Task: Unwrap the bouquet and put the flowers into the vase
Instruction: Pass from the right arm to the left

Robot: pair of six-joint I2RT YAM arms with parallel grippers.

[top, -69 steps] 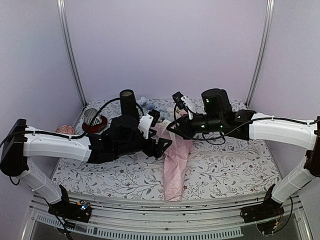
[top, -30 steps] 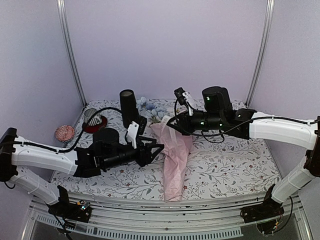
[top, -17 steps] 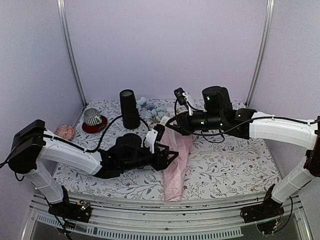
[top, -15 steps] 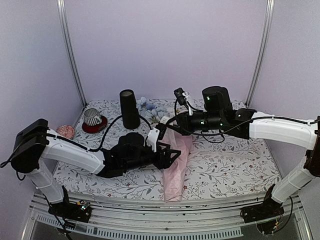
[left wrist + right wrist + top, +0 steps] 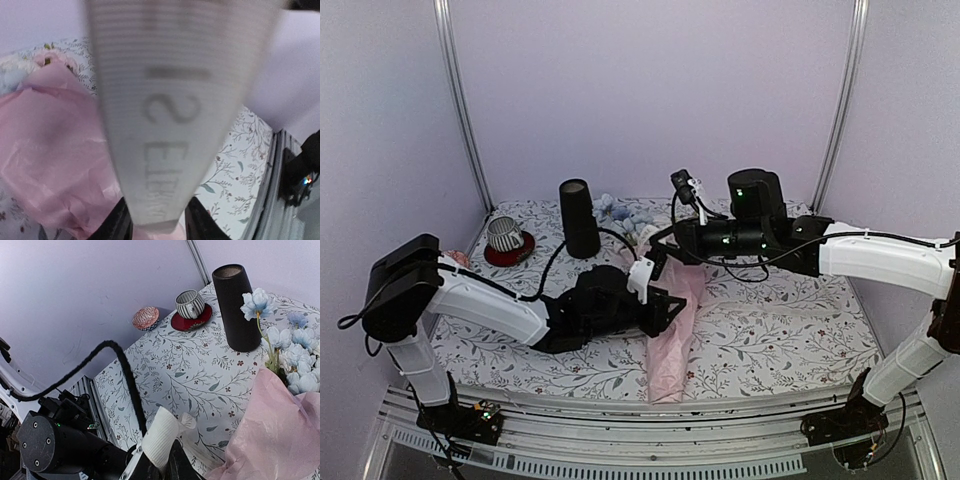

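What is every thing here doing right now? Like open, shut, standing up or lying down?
right fingers: shut on the cream ribbon
left fingers: apart at the pink paper, grip unclear
vase: upright, no flowers inside
flowers: lying on the table, outside the vase
pink paper: still wrapped around the flowers, crumpled
cream ribbon: untied, off the bouquet
striped cup: upright on the red saucer

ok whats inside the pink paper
Pale blue flowers stick out of the open end of the pink paper. Their lower stems, and anything else inside, are covered by the paper.
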